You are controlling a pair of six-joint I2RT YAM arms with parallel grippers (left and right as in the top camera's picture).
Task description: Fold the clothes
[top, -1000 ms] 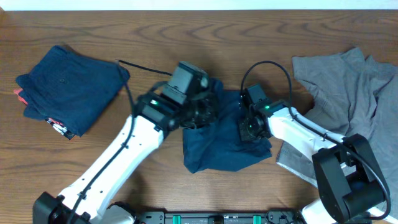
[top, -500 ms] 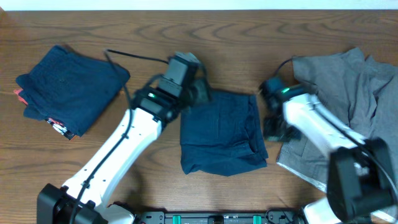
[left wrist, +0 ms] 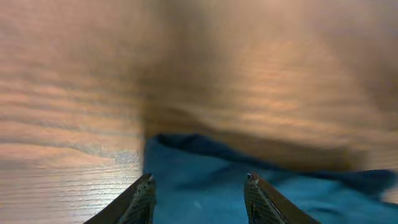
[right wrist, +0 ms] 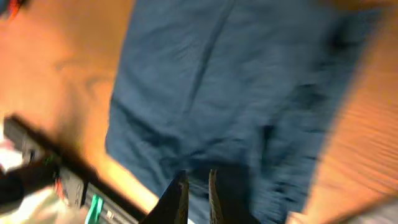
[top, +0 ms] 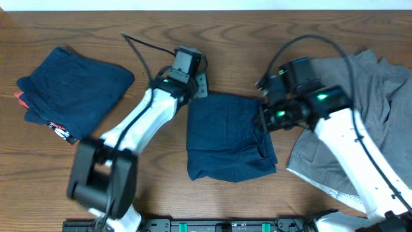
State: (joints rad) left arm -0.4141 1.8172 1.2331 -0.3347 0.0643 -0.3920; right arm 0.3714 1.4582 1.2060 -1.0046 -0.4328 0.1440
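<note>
One navy shorts (top: pixel 225 138) between L gripper (left wrist: pixel 199 180) (half open, empty) & R gripper (right wrist: pixel 194 180), nearly closed.

Stretched from 7 o'clock up toward 12 with the left arm (top: pixel 138 122), left gripper (top: pixel 201 85) about half open. Bent in from 5 o'clock toward 3 with the right arm (top: pixel 351 154), right gripper (top: pixel 264 116) pinched narrow, fingers (right wrist: pixel 179 193) almost touching.

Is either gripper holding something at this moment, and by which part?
Nothing seems held. The left gripper is open over the navy shorts; the right gripper is nearly shut, with no cloth seen pinched in it.
</note>
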